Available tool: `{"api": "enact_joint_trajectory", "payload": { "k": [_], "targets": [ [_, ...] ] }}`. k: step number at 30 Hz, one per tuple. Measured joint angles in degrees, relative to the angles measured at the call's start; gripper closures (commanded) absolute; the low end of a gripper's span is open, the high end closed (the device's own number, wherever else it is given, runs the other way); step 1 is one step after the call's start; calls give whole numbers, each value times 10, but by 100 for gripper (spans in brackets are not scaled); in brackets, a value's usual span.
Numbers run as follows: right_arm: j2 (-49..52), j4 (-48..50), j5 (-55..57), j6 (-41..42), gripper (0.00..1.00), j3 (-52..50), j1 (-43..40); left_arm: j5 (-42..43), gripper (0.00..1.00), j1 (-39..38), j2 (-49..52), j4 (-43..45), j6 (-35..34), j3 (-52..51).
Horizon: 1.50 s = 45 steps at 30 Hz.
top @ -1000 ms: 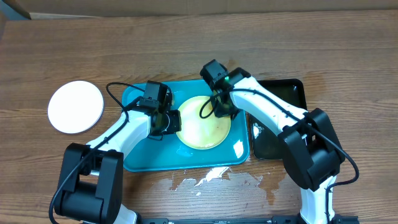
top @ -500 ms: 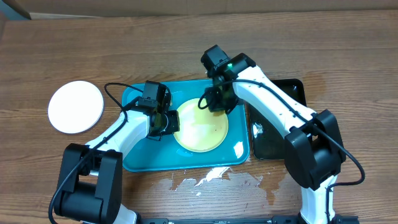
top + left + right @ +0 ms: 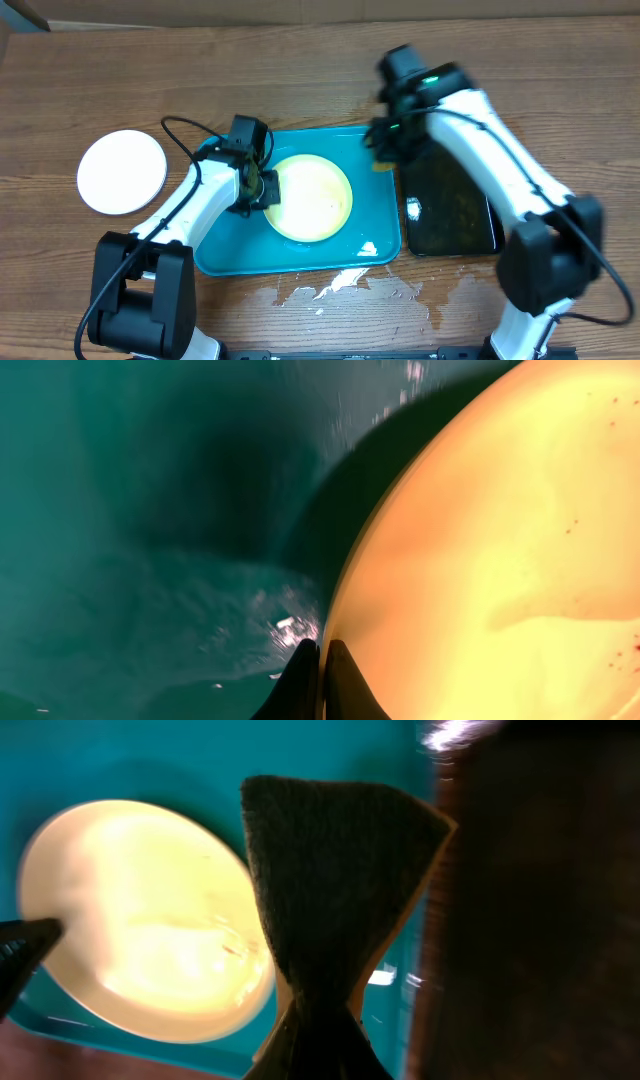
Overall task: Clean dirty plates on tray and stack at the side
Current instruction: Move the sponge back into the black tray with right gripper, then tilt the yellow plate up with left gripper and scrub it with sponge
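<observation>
Left gripper (image 3: 262, 188): pinched shut on the rim of the yellow plate (image 3: 312, 198), steadying it on the tray (image 3: 230, 255).
Right gripper (image 3: 383, 148): clamped on a scouring pad (image 3: 330, 880), apparently lifted beside the black tray (image 3: 450, 215).
White plate (image 3: 122, 171): set aside, left of the tray.

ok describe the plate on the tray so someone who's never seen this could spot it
Find the big turquoise tray in the middle of the wooden table. The plate sits inside it, its left rim pinched by the left tool. It is pale yellow, unlike the white plate out on the bare wood to the left.
</observation>
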Motion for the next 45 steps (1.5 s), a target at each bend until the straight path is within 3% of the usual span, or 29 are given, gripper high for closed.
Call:
{"api": "enact_joint_trajectory", "payload": {
  "k": [9,16,26,32,38,45],
  "targets": [
    [-19,-65,4,-9,96,0,-121,-49,96,0,0,-31,0,66],
    [-19,-73,-6,-36,96,0,-138,-71,96,-6,0,-34,0,97],
    [-19,-50,-140,-89,96,0,-104,-84,96,-53,0,-23,-1,97],
    [-19,-33,-192,-109,96,0,-28,-95,96,-54,0,-21,-3,97],
    [-19,31,-206,-109,96,-1,50,-100,96,-54,0,-21,-3,97],
    [-19,152,-210,-47,96,-44,106,-100,96,-54,0,-22,-3,97]
  ]
}}
